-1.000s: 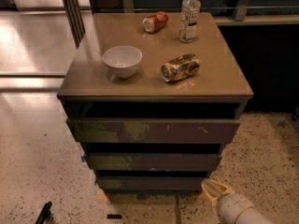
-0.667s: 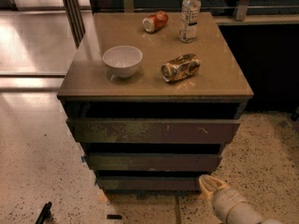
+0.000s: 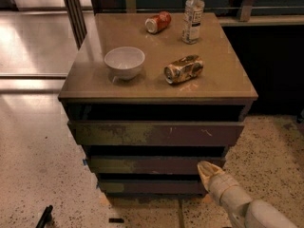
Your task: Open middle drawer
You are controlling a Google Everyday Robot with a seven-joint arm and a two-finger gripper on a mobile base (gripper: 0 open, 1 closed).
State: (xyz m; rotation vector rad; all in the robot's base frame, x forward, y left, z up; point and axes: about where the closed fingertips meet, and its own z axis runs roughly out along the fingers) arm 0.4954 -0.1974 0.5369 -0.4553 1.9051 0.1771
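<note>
A low brown cabinet [image 3: 223,75] with three handleless drawer fronts stacked one above another, seen from above and in front. The gripper [image 3: 205,167], pale and yellowish on a light grey arm, comes in from the lower right corner. Its tip lies over the right end of the middle drawer [image 3: 147,165], and whether they touch cannot be told. The gripper is pressed together. The middle drawer stretches left from the gripper, dark brown with yellowish worn patches towards its far end. Just above the gripper is the top drawer [image 3: 156,133], with pale scratches near its right. Just below and left of it is the bottom drawer [image 3: 152,186], the darkest. On the cabinet top, well above the gripper, a gold can [image 3: 183,69] lies on its side, its print too blurred to read. Left of that stands a white bowl [image 3: 124,61]. Farther back, a red can [image 3: 158,22] lies on its side, and a clear bottle [image 3: 193,15] stands upright with a label that cannot be read. Far left of the gripper, a black object [image 3: 45,216] lies on the speckled floor [image 3: 38,165].
</note>
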